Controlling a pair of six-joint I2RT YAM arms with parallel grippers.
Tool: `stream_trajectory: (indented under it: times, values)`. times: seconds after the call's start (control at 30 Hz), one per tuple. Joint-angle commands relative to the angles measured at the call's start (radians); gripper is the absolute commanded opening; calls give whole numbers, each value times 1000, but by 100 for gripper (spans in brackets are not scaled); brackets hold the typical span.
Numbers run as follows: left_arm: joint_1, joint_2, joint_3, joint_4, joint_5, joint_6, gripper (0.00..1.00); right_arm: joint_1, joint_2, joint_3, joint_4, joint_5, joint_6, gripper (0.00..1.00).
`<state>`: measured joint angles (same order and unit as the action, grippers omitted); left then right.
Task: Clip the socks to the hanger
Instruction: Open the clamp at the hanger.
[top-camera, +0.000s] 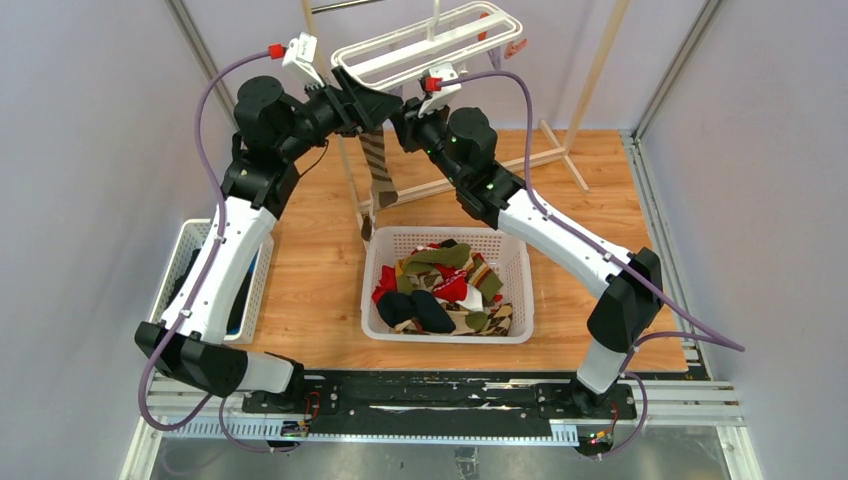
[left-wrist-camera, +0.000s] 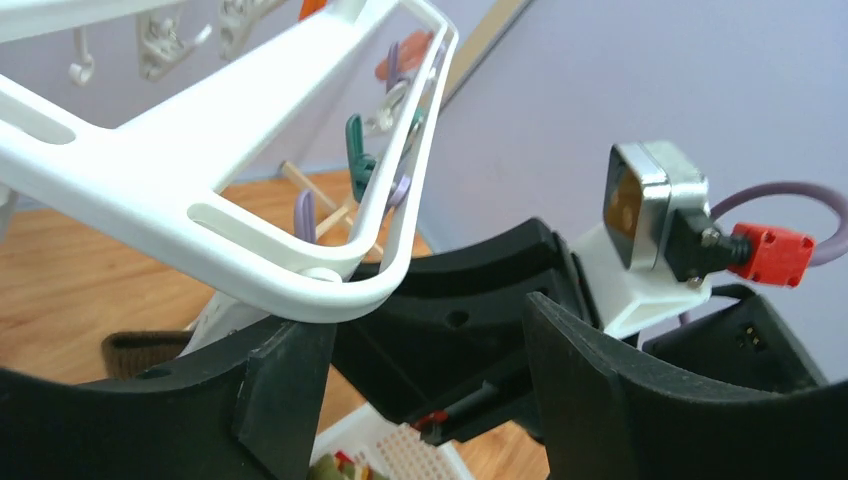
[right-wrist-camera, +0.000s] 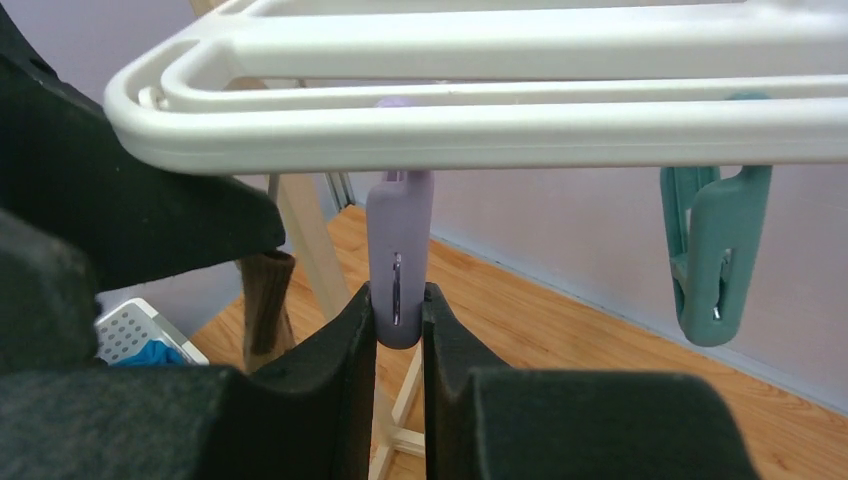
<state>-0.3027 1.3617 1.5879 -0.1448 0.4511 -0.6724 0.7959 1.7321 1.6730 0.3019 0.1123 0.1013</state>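
**A:** Where is the sock they have been working on?

**B:** One brown-and-tan striped sock (top-camera: 379, 168) hangs straight down under the near left corner of the hanger (top-camera: 420, 50), above the table (top-camera: 320, 235). Its top is hidden beneath the left gripper (left-wrist-camera: 425, 330), so I cannot tell what bears it. The other socks (top-camera: 445, 285) lie heaped in the white basket (top-camera: 520, 262), nearer the arm bases.

**A:** And the pincers?

**B:** The right gripper (right-wrist-camera: 399, 320) is closed almost fully. Its two fingers press on either side of the lower part of a lilac clip (right-wrist-camera: 399, 240) that dangles from the hanger's rail. A teal clip (right-wrist-camera: 712, 250) hangs free farther along that rail. In its own view the left gripper stands wide apart with nothing between its fingers. The hanger's corner sits just above them, and the sock's cuff is off to one side.

**A:** So which step is this?

**B:** I judge it to be after the clipping of this one sock, with the basket's load yet to come. Whether the lilac clip's mouth is open is not visible.

**A:** What does the next move need?

**B:** The next sock's cuff and a free clip's mouth must meet. The mouth has to gape enough for the cuff to go well in. Then the squeeze should ease off so the clip bites before anything lets go.
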Motion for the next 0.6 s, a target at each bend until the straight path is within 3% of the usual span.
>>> stream_trajectory:
  times: [0.0,0.33,0.57]
  values:
    - [-3,21,34,84,-47,-38,71,10,-1,8,28,-17,22,0]
    - [-1,35,20,64,-90,-20,59,3,-20,-14,52,-62,91,0]
    - [-1,50,12,56,-111,-4,57,2,-23,-15,54,-89,120,0]
